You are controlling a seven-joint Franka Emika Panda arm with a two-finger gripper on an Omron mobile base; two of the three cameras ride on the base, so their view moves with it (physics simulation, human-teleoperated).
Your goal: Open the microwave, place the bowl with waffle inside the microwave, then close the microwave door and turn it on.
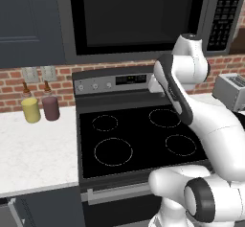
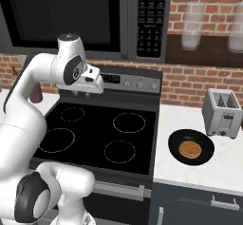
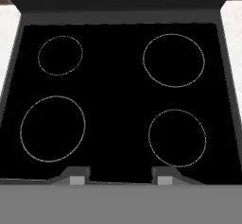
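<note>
step: grab bowl with waffle, on right counter | pincer [image 3: 118, 180] parted, empty, above stove [image 3: 118, 100] | advice: move right, lower, pinch bowl's rim, keeping it level.

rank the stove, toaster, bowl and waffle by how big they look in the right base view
1. stove, clearly largest
2. bowl and toaster look about alike; the bowl sits nearer the camera, so no ranking between them
3. waffle, smallest, lying inside the bowl

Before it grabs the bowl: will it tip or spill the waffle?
The bowl looks shallow and wide, so probably stable and unlikely to tip. Its low rim gives thin purchase; a pinch may slip. The waffle lies loose and flat inside, so it could slide if tilted.
</note>
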